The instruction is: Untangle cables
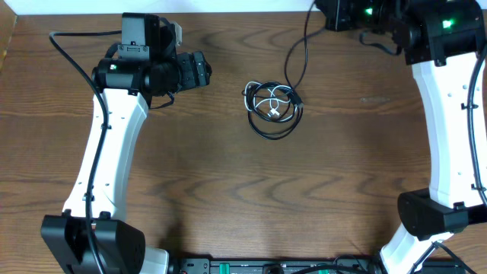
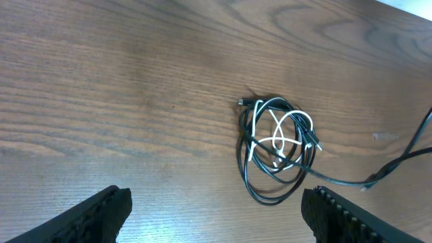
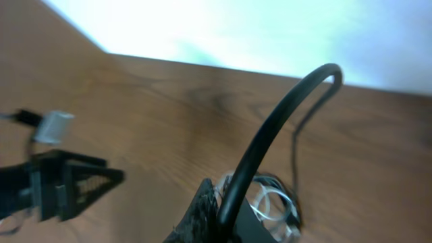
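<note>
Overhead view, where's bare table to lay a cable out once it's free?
Bare: the brown wooden table nearer than the tangle of thin black and white cables, and the strip between it and the left gripper. Crowded: beyond the tangle, where a thin black cord runs to the far edge.

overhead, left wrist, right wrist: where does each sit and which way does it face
Overhead: above the table, facing straight down; left arm, right arm, cables mid-table.
Left wrist: on the left arm, angled down at the cables; left gripper fingers at bottom corners.
Right wrist: high, looking across the table; its arm cable arcs through, blurred.
Shared: all three show the cables.
</note>
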